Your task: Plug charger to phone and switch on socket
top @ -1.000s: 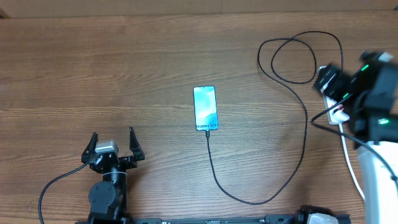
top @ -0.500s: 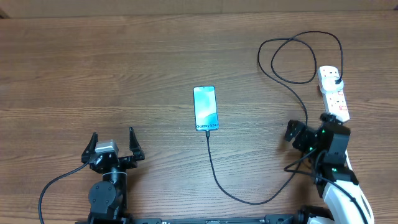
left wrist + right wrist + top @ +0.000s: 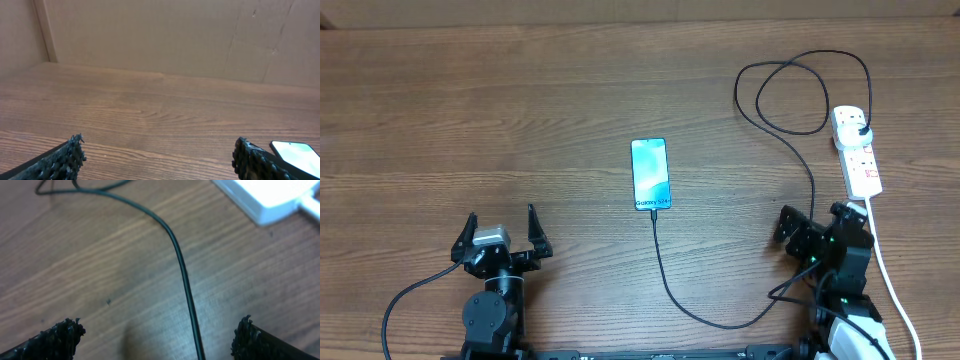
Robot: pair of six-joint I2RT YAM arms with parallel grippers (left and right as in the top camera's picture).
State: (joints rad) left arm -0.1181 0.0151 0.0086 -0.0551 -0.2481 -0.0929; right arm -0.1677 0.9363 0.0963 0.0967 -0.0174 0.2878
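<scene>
right arm low, left gripper [image 3: 501, 228] and right gripper [image 3: 815, 222] spread.

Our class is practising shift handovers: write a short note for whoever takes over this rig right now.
Left gripper: open, empty, well away from the phone.
Right gripper: open, empty, above the charger cable, short of the socket.
Done, it appears: the charger's tip sits at the phone's lower end, and the white plug is in the socket.
Left: the switch position is unreadable here, so check it.

Cyan-screened, dark-framed phone [image 3: 650, 174]; black charger [image 3: 181, 262] cable; white, red-switched socket [image 3: 858, 158] beyond the black right tool [image 3: 813, 222]; brown wood-grain surface [image 3: 520, 100].
</scene>
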